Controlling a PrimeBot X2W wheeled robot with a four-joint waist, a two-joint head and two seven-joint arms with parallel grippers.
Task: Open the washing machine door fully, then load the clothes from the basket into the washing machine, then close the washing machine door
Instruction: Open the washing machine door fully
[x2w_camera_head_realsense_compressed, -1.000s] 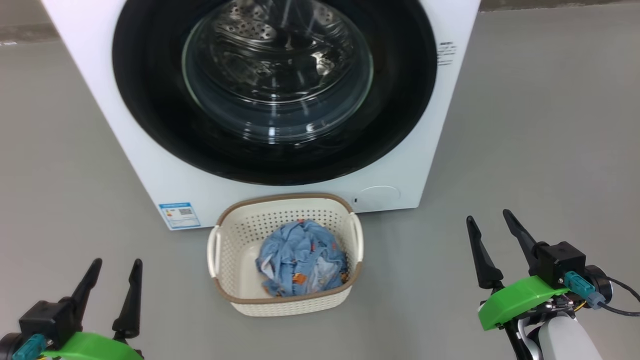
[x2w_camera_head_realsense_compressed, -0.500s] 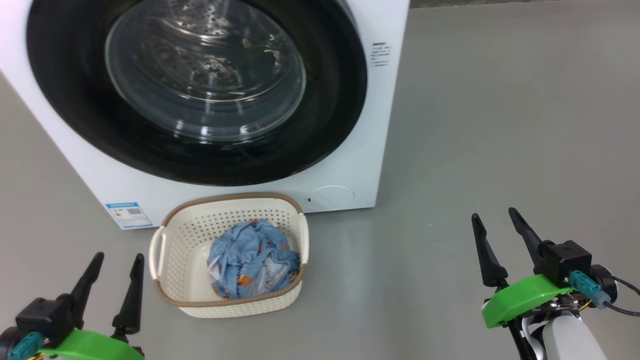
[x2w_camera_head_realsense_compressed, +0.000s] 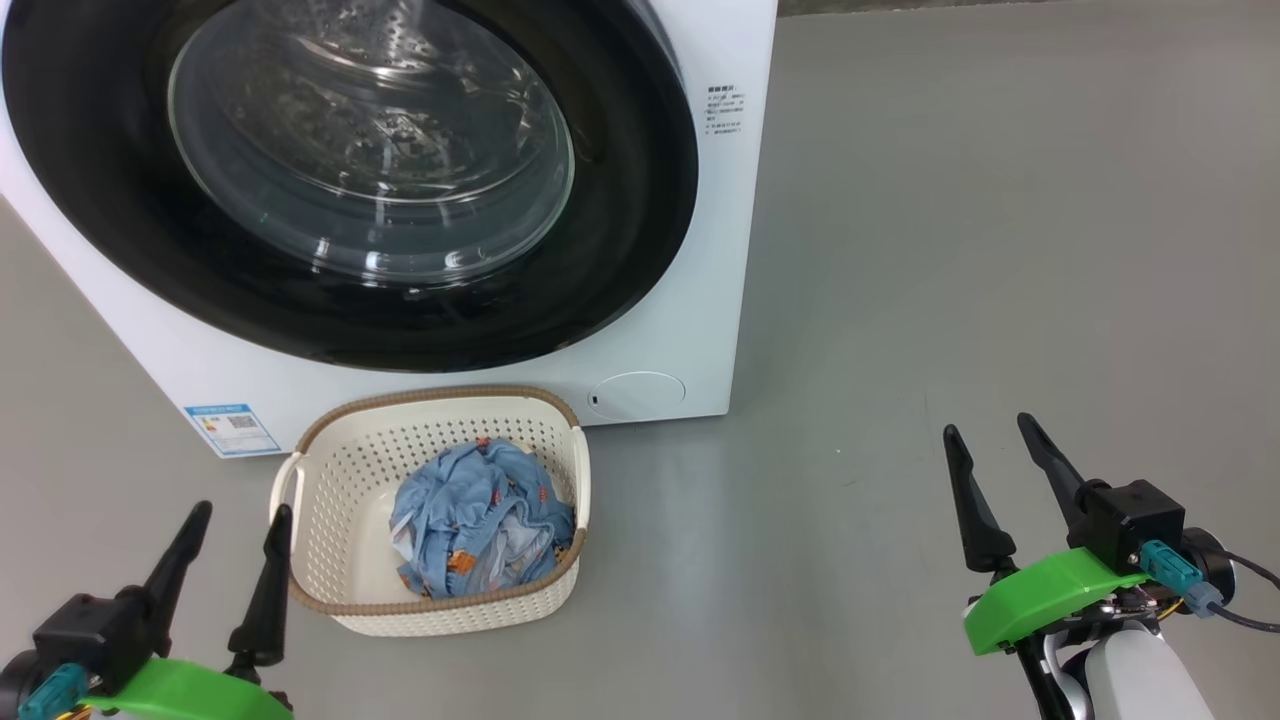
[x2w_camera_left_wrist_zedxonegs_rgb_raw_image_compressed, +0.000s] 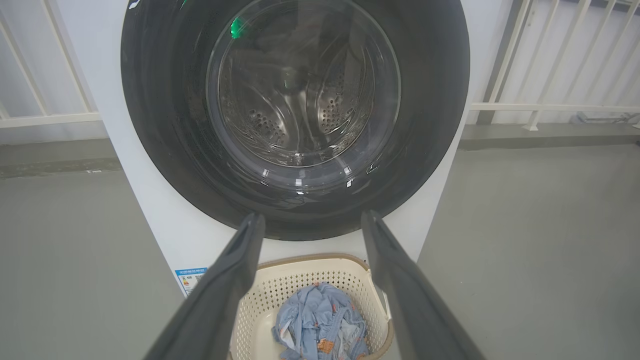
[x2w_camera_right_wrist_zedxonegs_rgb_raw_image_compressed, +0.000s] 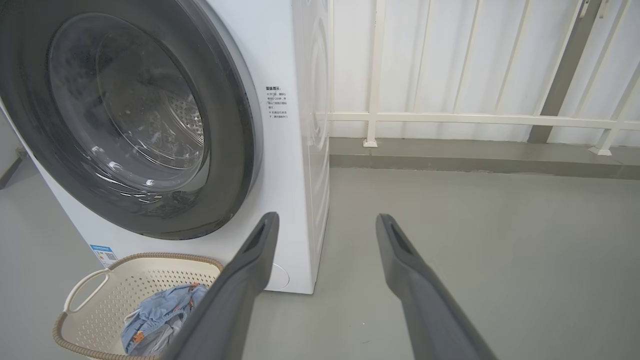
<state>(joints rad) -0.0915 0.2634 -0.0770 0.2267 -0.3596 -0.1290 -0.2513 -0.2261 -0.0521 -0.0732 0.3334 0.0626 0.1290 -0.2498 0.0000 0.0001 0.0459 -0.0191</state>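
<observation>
Nothing done yet: the round, black-rimmed glass door (x2w_camera_head_realsense_compressed: 370, 150) sits shut on the white boxy washing machine (x2w_camera_head_realsense_compressed: 720, 250). Light blue printed clothes (x2w_camera_head_realsense_compressed: 480, 515) lie in the cream perforated basket (x2w_camera_head_realsense_compressed: 440, 605) just before it. Left gripper (x2w_camera_head_realsense_compressed: 240, 512) and right gripper (x2w_camera_head_realsense_compressed: 985, 425) hang spread wide, empty.

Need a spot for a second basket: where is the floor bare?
Bare floor spreads right of the washing machine, up to the right gripper. Crowded: the basket sits right before the machine, with the left gripper close beside it.
</observation>
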